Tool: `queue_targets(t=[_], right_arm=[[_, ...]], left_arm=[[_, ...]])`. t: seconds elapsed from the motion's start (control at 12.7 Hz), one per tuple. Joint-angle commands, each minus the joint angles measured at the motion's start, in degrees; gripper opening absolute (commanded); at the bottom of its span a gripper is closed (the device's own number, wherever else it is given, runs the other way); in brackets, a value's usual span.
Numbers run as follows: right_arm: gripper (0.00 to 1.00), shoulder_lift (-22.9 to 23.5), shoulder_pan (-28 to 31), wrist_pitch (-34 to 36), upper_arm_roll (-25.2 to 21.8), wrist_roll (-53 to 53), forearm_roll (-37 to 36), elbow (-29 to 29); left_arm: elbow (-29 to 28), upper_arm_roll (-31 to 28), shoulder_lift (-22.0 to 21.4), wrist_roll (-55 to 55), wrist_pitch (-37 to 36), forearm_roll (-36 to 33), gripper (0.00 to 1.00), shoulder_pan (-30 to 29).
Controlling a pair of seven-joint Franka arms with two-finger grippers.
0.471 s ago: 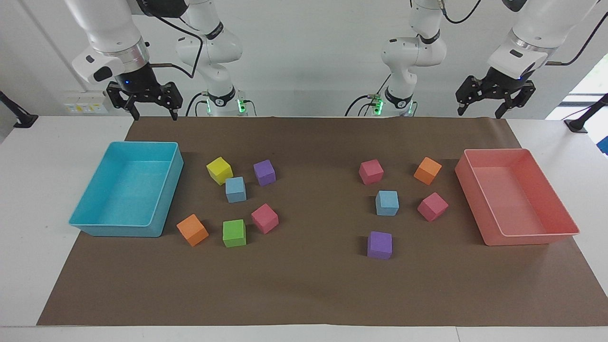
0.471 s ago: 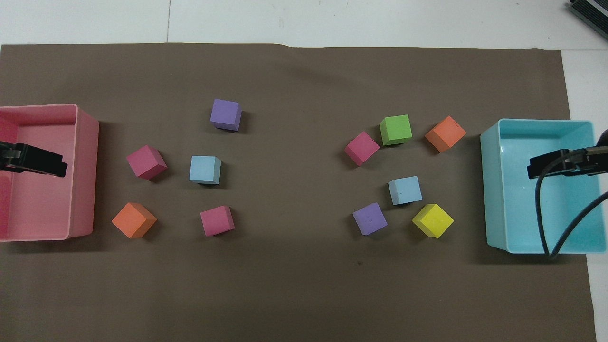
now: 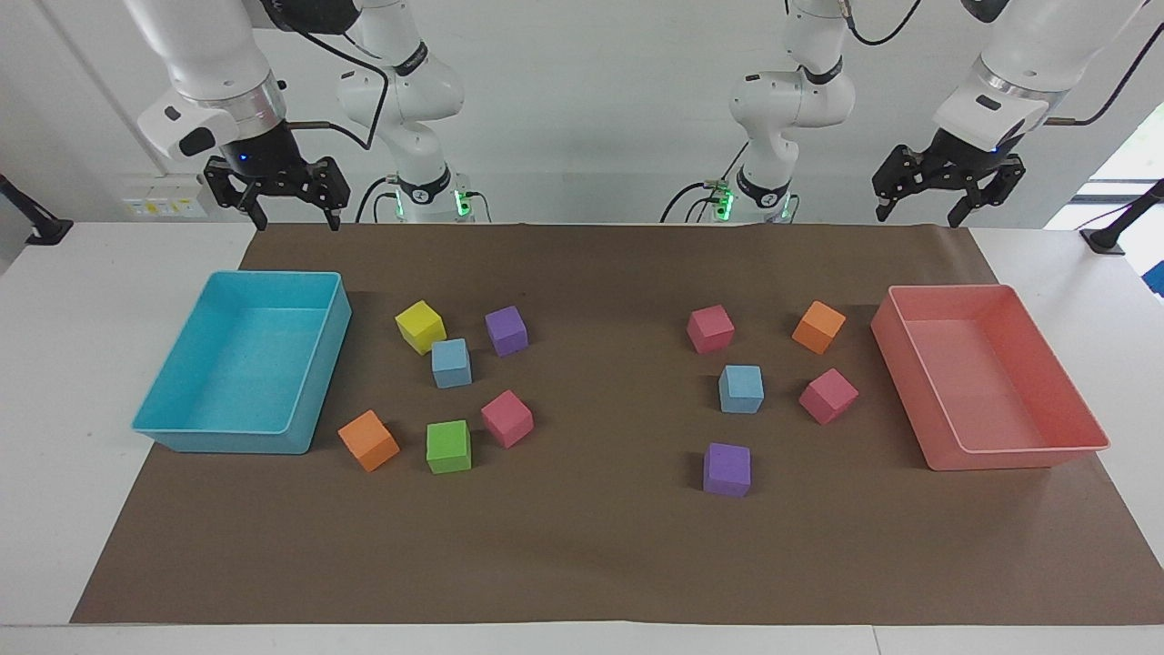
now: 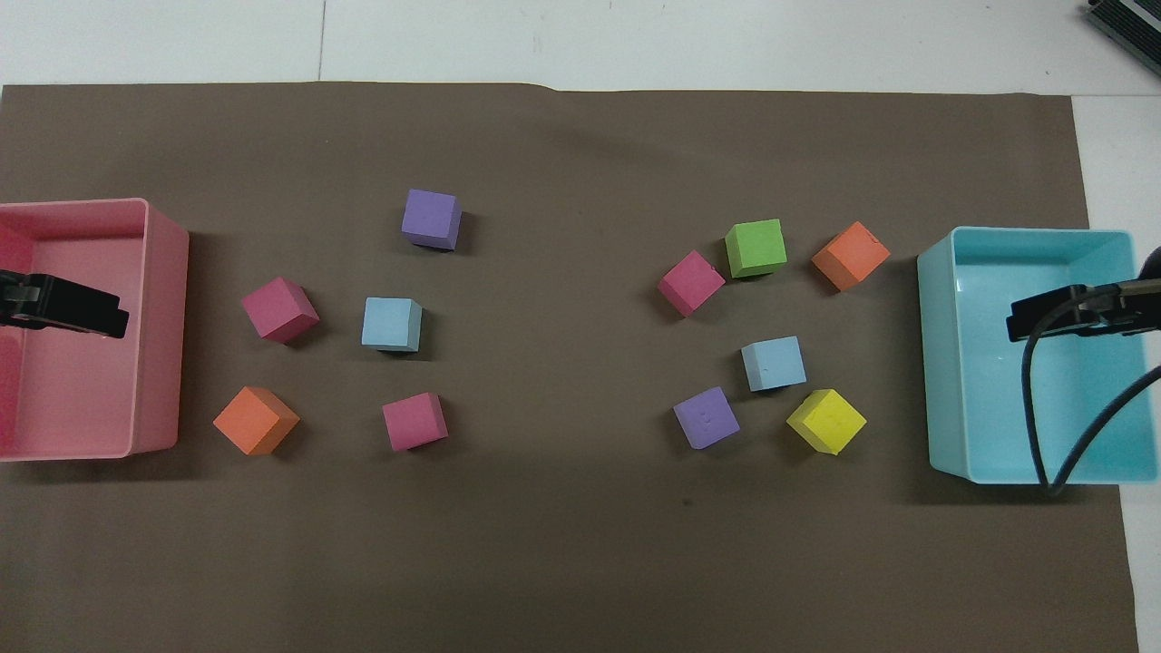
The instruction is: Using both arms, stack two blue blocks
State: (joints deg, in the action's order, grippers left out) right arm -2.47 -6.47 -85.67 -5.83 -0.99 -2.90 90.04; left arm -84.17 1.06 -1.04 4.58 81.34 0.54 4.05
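Note:
Two light blue blocks lie apart on the brown mat. One blue block (image 3: 451,362) (image 4: 774,363) sits between a yellow and a green cube toward the right arm's end. The other blue block (image 3: 741,388) (image 4: 392,324) sits among pink cubes toward the left arm's end. My right gripper (image 3: 298,218) (image 4: 1020,325) hangs open and empty, high over the turquoise tray. My left gripper (image 3: 918,216) (image 4: 113,317) hangs open and empty, high over the pink tray. Neither gripper is near a block.
A turquoise tray (image 3: 318,364) stands at the right arm's end and a pink tray (image 3: 900,364) at the left arm's end. Yellow (image 3: 420,326), purple (image 3: 506,329), green (image 3: 448,446), orange (image 3: 368,440) and pink (image 3: 506,418) cubes surround one blue block. Pink, orange and purple cubes surround the other.
Both grippers have stayed still. No block has moved.

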Motion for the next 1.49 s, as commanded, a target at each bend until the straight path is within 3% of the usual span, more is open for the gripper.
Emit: queue_targets(t=[0.0,1.1,1.41], right_arm=[[1.0,-0.3,0.5,0.8,0.0,-1.8,0.2,0.1],[1.0,-0.9,1.5,0.9,-0.3,-1.5,2.9,0.9],[1.0,-2.3,0.8,-1.3,0.3,-1.6,2.6,3.6]], left_arm=[[-1.1,0.4,-1.2,-0.5,-0.4,-1.0,1.0,-0.5],[-1.4,0.5,-1.4,-0.6,-0.3,-0.5,1.0,0.3],[-1.5,0.5,-1.4,-0.5,-0.5,-0.5,1.0,0.3]])
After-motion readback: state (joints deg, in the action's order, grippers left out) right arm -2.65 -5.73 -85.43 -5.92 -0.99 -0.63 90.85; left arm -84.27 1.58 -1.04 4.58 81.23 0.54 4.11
